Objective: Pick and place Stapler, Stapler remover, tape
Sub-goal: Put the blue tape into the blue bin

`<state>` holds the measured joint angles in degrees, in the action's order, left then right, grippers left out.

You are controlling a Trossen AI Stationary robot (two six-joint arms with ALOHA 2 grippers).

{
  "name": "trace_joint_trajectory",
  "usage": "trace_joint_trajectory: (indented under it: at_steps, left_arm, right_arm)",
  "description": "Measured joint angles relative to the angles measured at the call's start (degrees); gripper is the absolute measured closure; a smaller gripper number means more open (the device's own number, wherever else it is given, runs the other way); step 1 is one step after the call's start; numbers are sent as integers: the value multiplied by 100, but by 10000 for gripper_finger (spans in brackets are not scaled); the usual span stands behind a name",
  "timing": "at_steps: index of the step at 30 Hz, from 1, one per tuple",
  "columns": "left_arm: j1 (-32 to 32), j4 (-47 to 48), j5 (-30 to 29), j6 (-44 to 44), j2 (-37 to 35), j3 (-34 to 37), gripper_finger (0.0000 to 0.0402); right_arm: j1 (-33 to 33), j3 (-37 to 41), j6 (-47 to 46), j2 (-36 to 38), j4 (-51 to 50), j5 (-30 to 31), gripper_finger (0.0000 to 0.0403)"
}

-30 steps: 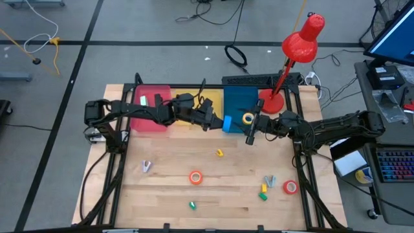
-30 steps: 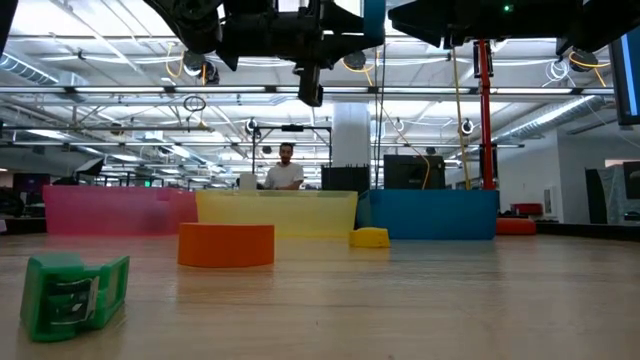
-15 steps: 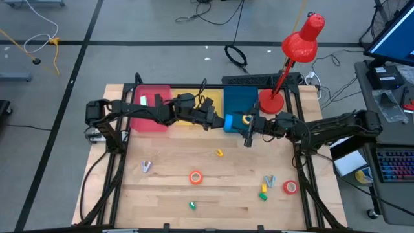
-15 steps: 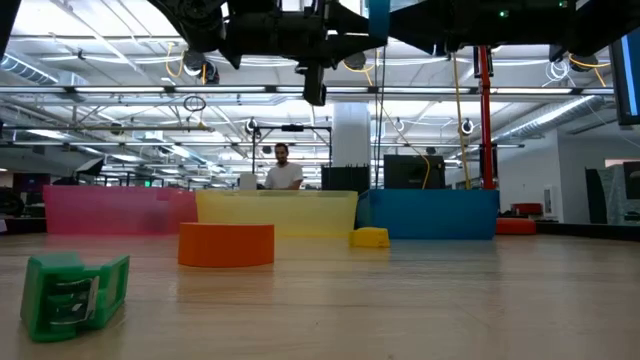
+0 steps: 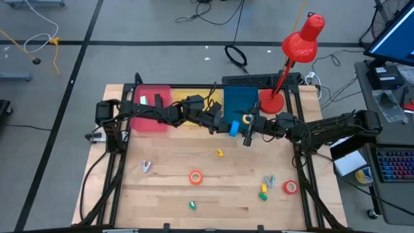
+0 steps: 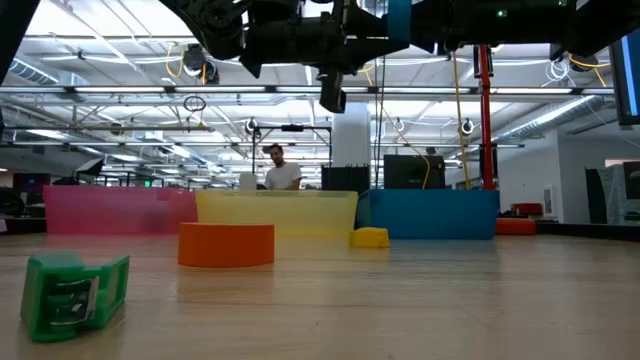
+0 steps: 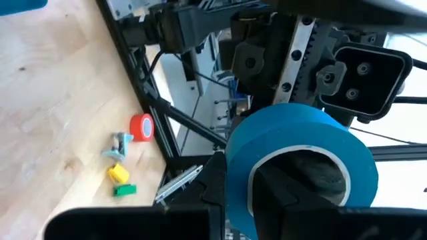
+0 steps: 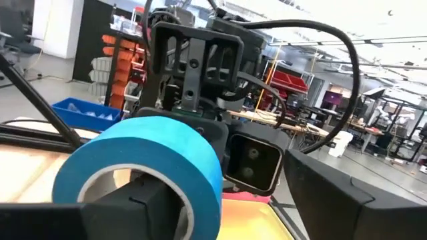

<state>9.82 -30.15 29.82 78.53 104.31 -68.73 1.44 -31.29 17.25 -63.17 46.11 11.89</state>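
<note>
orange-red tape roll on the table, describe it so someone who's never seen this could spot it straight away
Start at the light wooden table and move to its near half, away from the row of coloured bins. The orange-red ring-shaped tape roll lies flat there, near the middle. Its neighbours are small clips: a yellow one beyond it and a green one nearer the front edge; the similar red roll sits far off by the right frame.

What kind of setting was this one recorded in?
Likely a robotics lab in an open industrial hall: a wooden table with mounted arms, exposed ceiling beams and strip lights, shelving with storage bins, cables on the floor.
</note>
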Motion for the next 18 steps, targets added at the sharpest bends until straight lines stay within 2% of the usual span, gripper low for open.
trace_joint_trajectory:
  at_steps: [5, 13, 18]
  left_arm:
    - [55, 121, 66, -123, -5, -4, 366]
    - [201, 162, 143, -189, 0, 4, 365]
    - [265, 192, 359, -491, 9, 17, 309]
  right_arm:
    - [-1, 5, -10, 74, -131, -10, 225]
    - [-1, 1, -459, 89, -437, 6, 360]
    - [-5, -4, -857, 98, -608, -4, 368]
